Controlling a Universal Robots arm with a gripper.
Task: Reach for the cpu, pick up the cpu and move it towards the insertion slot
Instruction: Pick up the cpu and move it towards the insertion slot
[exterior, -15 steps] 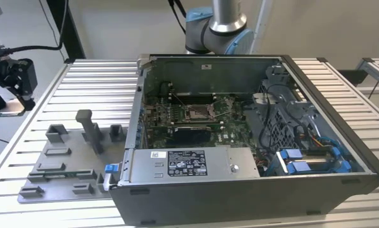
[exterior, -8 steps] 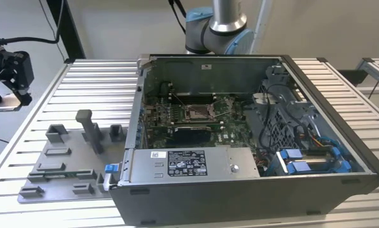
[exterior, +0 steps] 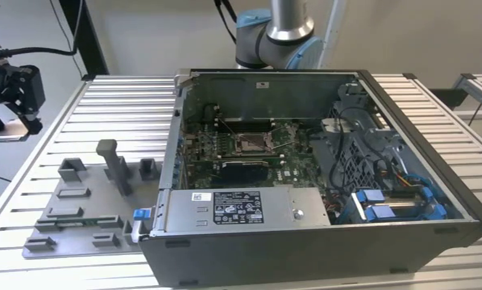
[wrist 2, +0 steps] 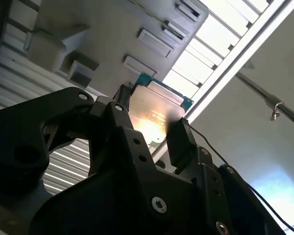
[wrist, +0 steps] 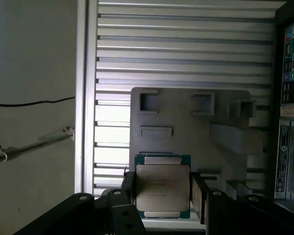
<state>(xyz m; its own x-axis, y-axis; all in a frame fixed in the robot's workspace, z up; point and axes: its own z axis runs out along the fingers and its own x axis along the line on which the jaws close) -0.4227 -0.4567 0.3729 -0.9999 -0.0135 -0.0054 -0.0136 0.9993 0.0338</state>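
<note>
The pick-up looks done and the carry is the step in hand: the fingers (wrist: 198,195) are clamped on two opposite edges of the cpu (wrist: 162,188), which sits between them, held clear of the grey fixture plate (wrist: 186,127). The insertion slot (exterior: 253,143) lies well apart from the fingers, inside the open computer case (exterior: 322,241), so the carry calls for a firm, level hold. The cpu shows a silver-grey lid with a green rim
</note>
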